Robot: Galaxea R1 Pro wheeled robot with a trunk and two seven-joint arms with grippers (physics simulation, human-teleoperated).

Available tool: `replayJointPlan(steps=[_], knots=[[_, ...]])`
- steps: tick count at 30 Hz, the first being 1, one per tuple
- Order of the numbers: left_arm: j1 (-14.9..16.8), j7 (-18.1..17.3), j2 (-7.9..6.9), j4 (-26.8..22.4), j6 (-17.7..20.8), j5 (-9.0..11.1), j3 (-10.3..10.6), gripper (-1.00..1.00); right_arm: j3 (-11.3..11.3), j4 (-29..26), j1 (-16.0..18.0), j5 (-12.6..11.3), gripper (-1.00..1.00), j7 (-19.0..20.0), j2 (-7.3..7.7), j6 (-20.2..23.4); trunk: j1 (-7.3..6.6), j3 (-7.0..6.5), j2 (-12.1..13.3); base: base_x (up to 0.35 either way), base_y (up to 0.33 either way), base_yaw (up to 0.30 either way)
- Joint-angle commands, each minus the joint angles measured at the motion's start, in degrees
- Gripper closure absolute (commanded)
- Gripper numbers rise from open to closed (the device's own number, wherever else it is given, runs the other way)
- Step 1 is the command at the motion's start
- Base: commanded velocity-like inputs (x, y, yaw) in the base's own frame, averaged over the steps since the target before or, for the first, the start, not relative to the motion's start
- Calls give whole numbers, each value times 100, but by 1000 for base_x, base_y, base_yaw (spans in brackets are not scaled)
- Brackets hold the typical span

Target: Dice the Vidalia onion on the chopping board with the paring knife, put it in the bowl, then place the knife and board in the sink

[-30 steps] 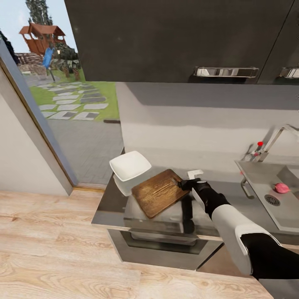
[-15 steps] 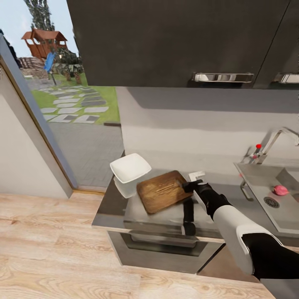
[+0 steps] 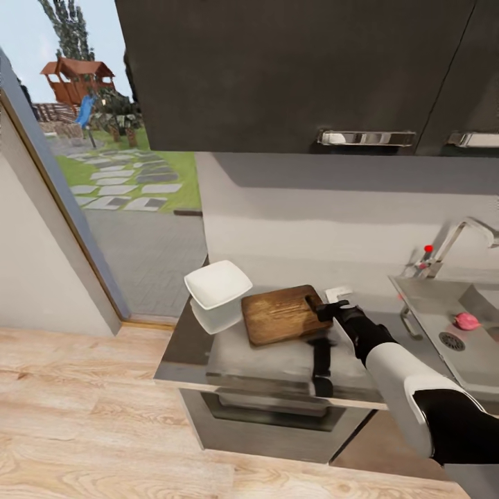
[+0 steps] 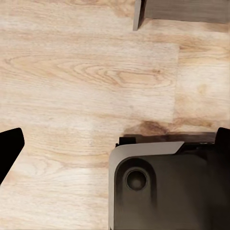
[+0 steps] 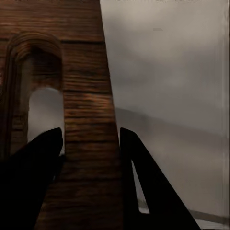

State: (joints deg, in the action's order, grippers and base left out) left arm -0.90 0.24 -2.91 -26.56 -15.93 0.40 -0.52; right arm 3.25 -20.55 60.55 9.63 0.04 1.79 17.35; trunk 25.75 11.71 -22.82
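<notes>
— Gripping anything, was the right claw (image 3: 326,310)?

— Yes. It was closed on the chopping board (image 3: 283,314), at the board's handle end. In the right wrist view its two dark fingers (image 5: 33,167) stood either side of the wooden strip (image 5: 88,120) next to the handle cut-out, one finger through the cut-out, both against the wood.

— Where did the board lie?

— On the desk (image 3: 208,350), with the claw at its three o'clock edge. Whether it rested flat or was slightly raised I could not tell.

— And the bowl?

— The bowl (image 3: 217,285) sat at about nine to ten o'clock from the board, just beside its far corner, at the window end of the desk.

— The onion?

— The Vidalia onion (image 3: 466,321) lay in the sink (image 3: 430,305), near the round drain (image 3: 454,341), well apart from the claw, off at three o'clock. The tap (image 3: 450,246) with its red knob stood behind the basin.

— The left claw?

— In the left wrist view two dark finger edges (image 4: 8,151) showed far apart at the frame's sides, spread wide and holding nothing, above the wooden floor (image 4: 86,76) and part of the robot's grey base (image 4: 158,187).

— The knife?

— I could not make it out.
</notes>
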Motion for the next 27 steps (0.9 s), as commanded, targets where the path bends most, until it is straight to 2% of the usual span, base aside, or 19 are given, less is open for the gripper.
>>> replayJointPlan(steps=[1, 4, 5, 14, 23, 27], knots=[[0, 2, 1, -4, -7, 3, -3, -100, 34, -11, 3, 11, 100, 5, 22, 42, 4, 0, -10, 0, 0, 0], [-2, 2, 1, 0, -7, 3, -4, -100, 27, -11, 3, 7, 100, 4, 51, 47, 4, -27, -10, 0, 0, 0], [-2, 2, 11, 11, -7, 3, -1, -100, 9, -9, 5, 4, 100, 5, 136, 72, 4, -34, -10, 0, 0, -170], [-5, -1, 12, 11, -7, 3, -1, -100, 9, -9, 3, 4, 100, 4, 138, 76, 4, -95, -10, 0, 0, -192], [-2, 2, 12, 11, -7, 4, -1, -100, 9, -5, 4, 3, 100, 11, 138, 76, 4, -104, -10, 0, 0, -43], [-4, 2, 13, 11, -7, 10, -1, -100, 9, -2, 7, -1, 100, 13, 138, 76, 4, -109, -10, 0, 0, -162]])
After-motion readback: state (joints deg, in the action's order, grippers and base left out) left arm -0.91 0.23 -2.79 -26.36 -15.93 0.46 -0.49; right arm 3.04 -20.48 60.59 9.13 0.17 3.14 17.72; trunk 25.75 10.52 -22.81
